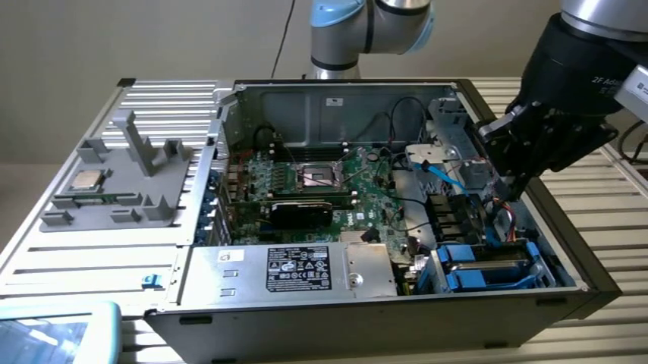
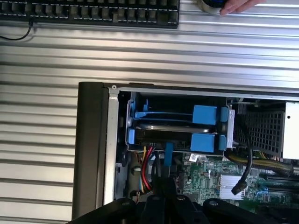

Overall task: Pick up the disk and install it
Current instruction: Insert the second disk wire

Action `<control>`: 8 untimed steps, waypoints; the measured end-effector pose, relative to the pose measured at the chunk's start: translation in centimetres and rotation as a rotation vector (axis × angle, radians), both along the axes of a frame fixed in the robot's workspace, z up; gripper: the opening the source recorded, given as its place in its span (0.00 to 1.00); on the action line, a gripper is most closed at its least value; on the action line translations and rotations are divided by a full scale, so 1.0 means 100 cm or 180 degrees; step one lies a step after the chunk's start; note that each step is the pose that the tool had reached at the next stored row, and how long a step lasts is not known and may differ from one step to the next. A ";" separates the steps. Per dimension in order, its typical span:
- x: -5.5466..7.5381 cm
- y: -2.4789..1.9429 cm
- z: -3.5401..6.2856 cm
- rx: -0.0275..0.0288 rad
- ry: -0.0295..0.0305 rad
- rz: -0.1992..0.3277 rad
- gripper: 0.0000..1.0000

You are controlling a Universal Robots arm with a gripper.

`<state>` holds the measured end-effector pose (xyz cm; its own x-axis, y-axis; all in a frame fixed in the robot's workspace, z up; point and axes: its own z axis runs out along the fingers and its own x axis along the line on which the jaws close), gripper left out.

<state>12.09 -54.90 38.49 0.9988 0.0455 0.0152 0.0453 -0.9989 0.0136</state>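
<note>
Wrist view first, nearest the camera: the tool [image 2: 164,198] points down into the open computer case [image 2: 91,149], its fingers pressed together and empty, with nothing between them. Just past its tips run a bundle of red and yellow wires [image 2: 147,170] and a blue tab, and directly beyond them sits the disk [image 2: 163,127], lying in the drive bay at the corner of the case with its blue carrier [image 2: 204,114] around it. From here only the dark edge of the disk shows between the blue parts, so I cannot tell whether it is pushed fully home. Farther on lies the ribbed metal worktop [image 2: 187,51], then a black keyboard [image 2: 88,11] at its far edge, and a person's fingertip [image 2: 233,5] by a roll of tape.

Exterior view, same order: the power supply box [image 1: 294,267] sits at the near wall of the case, the blue carrier in the near corner on the exterior view's right, the tool above and behind it, closed and not touching it. The motherboard [image 1: 314,182] lies beyond, and a small silver chip [image 1: 84,180] rests on a grey holder outside the case.

My judgement: the disk is already in its bay and released, so the picking and placing look done; little seems left beyond its final seating.
</note>
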 end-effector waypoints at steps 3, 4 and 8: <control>-0.003 0.0113 0.0000 0.0000 0.0000 0.0000 0.11; -0.003 0.0146 0.0000 -0.0001 0.0000 0.0000 0.11; -0.004 0.0156 0.0001 -0.0001 0.0000 0.0002 0.11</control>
